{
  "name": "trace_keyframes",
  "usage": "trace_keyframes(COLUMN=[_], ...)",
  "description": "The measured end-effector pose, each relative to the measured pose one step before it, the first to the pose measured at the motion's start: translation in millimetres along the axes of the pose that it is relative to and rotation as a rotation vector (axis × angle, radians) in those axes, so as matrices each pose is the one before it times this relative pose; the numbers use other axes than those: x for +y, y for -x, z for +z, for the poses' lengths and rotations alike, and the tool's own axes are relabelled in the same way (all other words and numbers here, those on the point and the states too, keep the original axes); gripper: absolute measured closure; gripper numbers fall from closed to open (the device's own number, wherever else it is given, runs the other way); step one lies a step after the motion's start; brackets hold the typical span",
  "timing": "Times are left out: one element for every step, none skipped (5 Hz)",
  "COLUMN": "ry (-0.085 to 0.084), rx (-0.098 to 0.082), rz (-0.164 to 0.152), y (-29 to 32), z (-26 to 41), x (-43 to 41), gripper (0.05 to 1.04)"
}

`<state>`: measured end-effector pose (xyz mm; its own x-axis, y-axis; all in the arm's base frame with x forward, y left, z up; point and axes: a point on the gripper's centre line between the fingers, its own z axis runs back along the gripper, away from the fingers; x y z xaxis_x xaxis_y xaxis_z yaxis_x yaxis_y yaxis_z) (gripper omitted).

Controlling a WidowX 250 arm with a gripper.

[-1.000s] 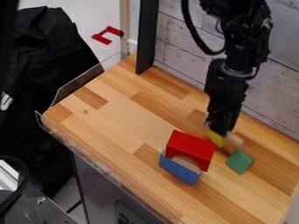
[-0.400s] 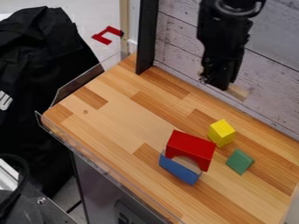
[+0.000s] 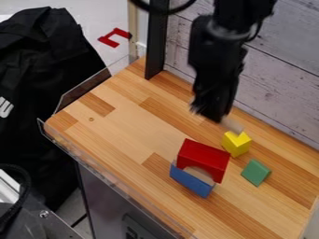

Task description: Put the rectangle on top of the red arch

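Gripping the pale wooden rectangle, the black gripper hangs on the wall side of the red arch, with the piece's end poking out past the fingertips toward the yellow block. That block stands just right of the arch, leaving a narrow gap; the green block sits farther right. The blue block hugs the arch's lower-left side. Left of the arch, the wooden tabletop spreads wide to a transparent rail; beyond the arch rises a plank wall.
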<state>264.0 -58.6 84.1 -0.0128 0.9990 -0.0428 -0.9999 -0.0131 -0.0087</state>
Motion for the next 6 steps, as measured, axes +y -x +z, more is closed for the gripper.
trace_keyframes(ry=[-0.0466, 0.004, 0.0273, 0.0001, -0.0064, -0.0161], rx=[-0.0018, 0.0111, 0.0236, 0.0091, 0.0019, 0.0061], rz=[0.002, 0.0037, 0.0067, -0.005, -0.0022, 0.0048], y=[-0.76, 2.09, 2.19, 1.66, 1.28, 0.45], z=[-10.09, -2.69, -0.2, -6.92, -5.33, -6.9], x=[13.49, 0.99, -4.87, -3.37, -5.48, 0.12], gripper=[0.959, 0.959, 0.959, 0.959, 0.959, 0.959])
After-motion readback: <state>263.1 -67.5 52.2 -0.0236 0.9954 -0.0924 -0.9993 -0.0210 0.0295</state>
